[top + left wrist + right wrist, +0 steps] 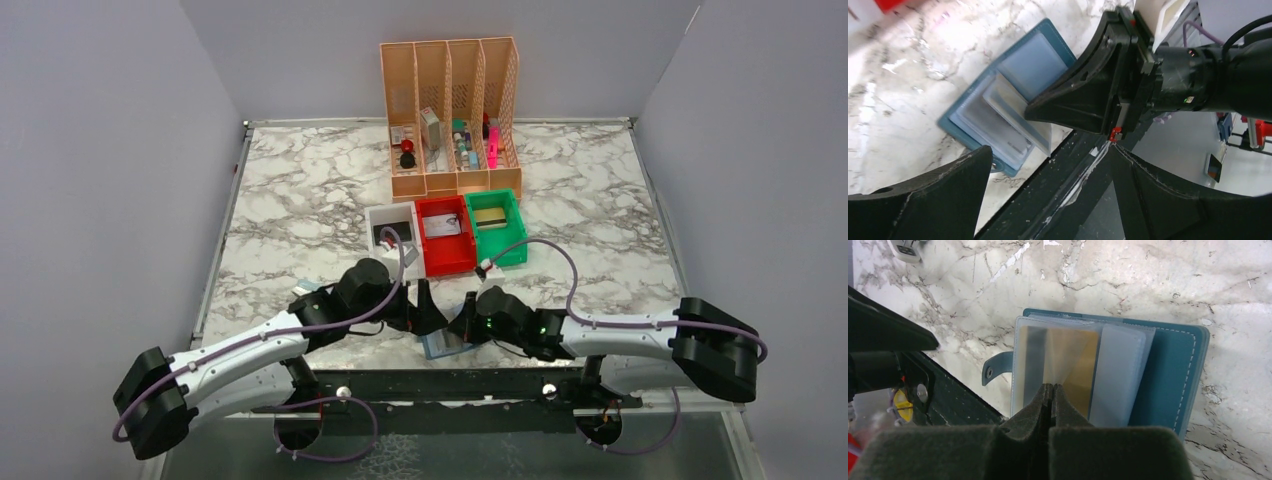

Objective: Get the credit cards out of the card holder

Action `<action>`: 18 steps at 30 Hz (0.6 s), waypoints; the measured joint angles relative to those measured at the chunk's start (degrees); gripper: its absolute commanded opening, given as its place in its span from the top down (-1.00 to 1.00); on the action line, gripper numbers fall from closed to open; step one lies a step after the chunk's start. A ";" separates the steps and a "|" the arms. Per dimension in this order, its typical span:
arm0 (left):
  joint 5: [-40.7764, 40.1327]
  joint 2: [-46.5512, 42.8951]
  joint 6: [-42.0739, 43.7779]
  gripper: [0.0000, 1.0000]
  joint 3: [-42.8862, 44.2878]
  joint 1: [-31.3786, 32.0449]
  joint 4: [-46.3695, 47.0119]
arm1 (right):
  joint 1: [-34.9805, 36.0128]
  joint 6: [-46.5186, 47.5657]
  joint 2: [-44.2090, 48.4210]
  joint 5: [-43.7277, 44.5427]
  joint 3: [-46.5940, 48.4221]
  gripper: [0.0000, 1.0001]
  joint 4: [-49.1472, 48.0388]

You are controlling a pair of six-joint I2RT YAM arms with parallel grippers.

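Observation:
The teal card holder point(1168, 370) lies open at the table's near edge; it also shows in the top view point(438, 346) and the left wrist view point(1033, 65). My right gripper point(1050, 389) is shut on a clear pocket sleeve and holds it lifted off the holder. Through the sleeve I see the gold card point(1083, 365) with a dark grey stripe point(1032, 365), inside the pocket. My left gripper point(1048, 190) is open and empty just left of the holder, its fingers point(938, 195) wide apart. In the top view the left gripper point(425, 305) and the right gripper point(466, 318) nearly meet.
A white bin point(392, 222), a red bin point(445, 250) and a green bin point(497, 245) stand just behind the grippers. The peach mesh organizer point(450, 100) stands at the back. The black rail point(440, 382) runs along the near edge beside the holder.

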State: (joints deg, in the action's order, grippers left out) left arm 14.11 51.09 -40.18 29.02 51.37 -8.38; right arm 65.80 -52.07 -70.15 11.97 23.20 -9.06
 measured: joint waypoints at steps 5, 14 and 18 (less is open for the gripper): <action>-3.69 4.17 -3.69 -0.61 -0.87 5.25 4.07 | -0.31 -0.15 0.46 -0.26 -0.33 0.97 -0.39; -8.61 9.33 -9.64 -0.47 -3.74 8.39 11.47 | -0.79 -1.31 1.92 -0.28 -2.64 0.97 -1.03; -9.92 10.19 -13.03 -0.38 -7.26 8.39 16.11 | -0.94 -2.14 2.75 -0.26 -3.56 0.96 -1.38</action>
State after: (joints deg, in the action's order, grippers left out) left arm 4.19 61.28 -53.21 21.76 59.77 7.73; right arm 64.86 -54.22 -67.40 11.70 19.64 -10.44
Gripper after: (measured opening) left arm 0.726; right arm 0.020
